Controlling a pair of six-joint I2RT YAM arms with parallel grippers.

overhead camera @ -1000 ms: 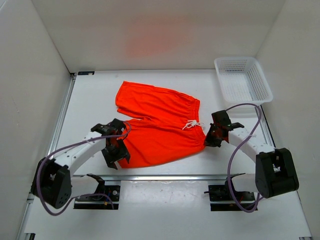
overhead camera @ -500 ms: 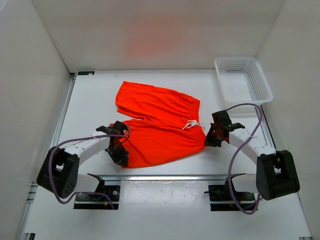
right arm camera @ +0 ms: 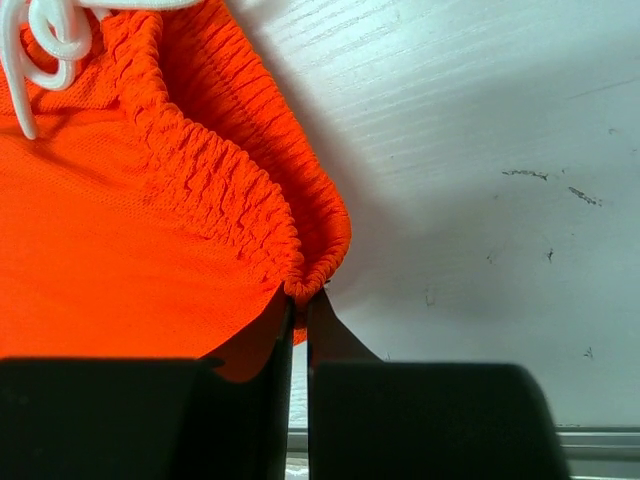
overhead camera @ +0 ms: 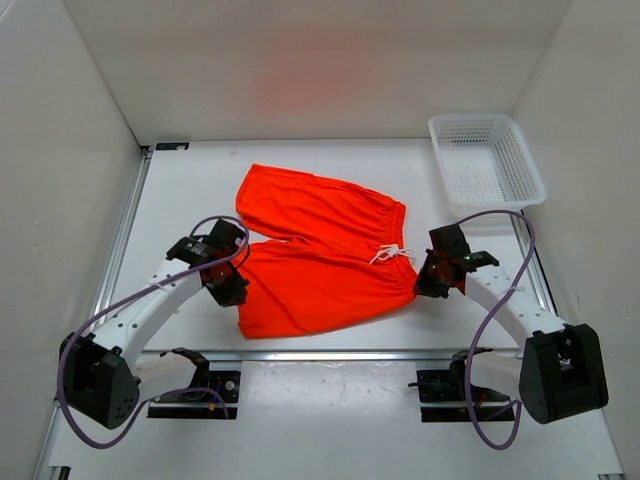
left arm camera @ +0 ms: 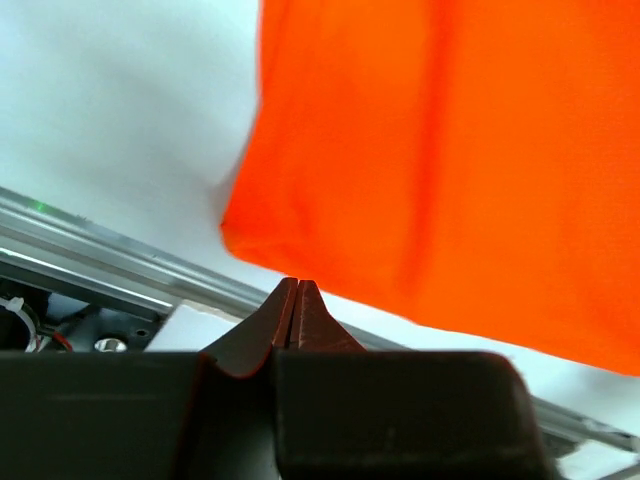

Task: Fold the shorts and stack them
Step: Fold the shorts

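The bright orange shorts (overhead camera: 320, 250) lie spread flat on the white table, waistband to the right, with a white drawstring bow (overhead camera: 390, 253). My left gripper (overhead camera: 233, 293) is at the left edge of the near leg. In the left wrist view it (left arm camera: 296, 284) is shut, its tips right at the hem of the shorts (left arm camera: 450, 150), with no fabric showing between them. My right gripper (overhead camera: 421, 287) is at the waistband's near right corner. In the right wrist view it (right arm camera: 301, 293) is shut on the gathered waistband of the shorts (right arm camera: 120, 250), beside the drawstring (right arm camera: 45, 40).
A white mesh basket (overhead camera: 487, 160) stands at the back right corner. White walls enclose the table on three sides. An aluminium rail (overhead camera: 330, 353) runs along the near edge, seen also in the left wrist view as the rail (left arm camera: 120, 262).
My left gripper has gone from open to shut and drawn back to the left edge of the near leg. The shorts and my right gripper have shifted slightly right.
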